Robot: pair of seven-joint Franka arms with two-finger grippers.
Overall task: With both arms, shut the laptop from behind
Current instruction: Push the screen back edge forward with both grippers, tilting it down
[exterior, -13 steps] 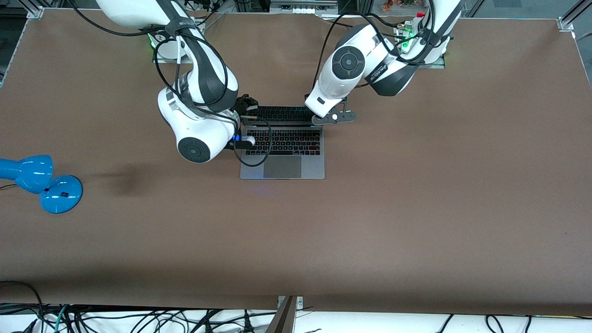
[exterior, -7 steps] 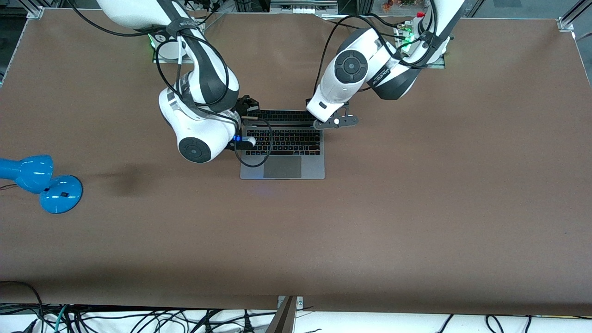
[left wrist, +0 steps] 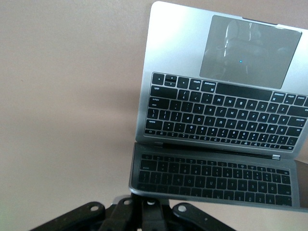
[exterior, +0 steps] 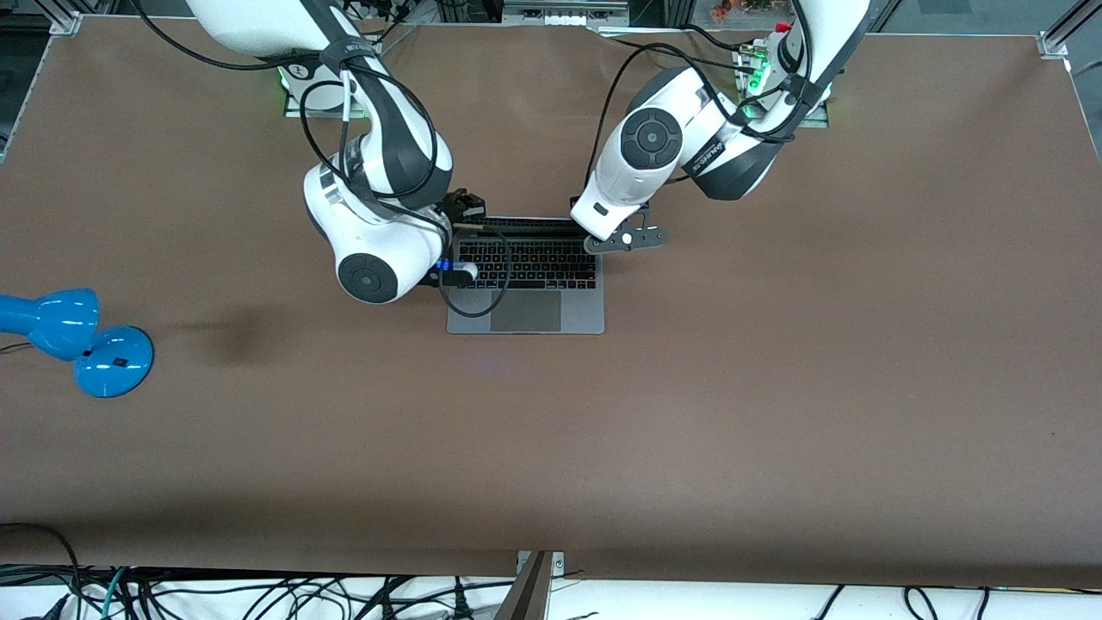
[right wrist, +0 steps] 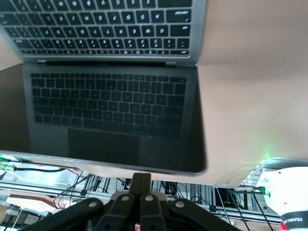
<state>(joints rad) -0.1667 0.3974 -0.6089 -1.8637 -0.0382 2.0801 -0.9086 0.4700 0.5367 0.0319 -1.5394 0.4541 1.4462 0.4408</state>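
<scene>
both arms have pushed the laptop (exterior: 525, 284) lid lower than a second ago; less screen shows from the front. left arm's sleeve reads "franka"; key legends unreadable. laptop sits mid-counter (exterior: 775, 387), lid part-tilted. left tool (left wrist: 143, 211) and right tool (right wrist: 140, 204) each press the lid's top edge, fingers closed together, gripping nothing. blue lamp (exterior: 77, 340) at the right arm's end.

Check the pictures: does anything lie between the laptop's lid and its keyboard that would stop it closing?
Nothing visible does. The laptop keyboard deck is bare in both wrist views. The left gripper and right gripper sit at the lid's top edge.
</scene>
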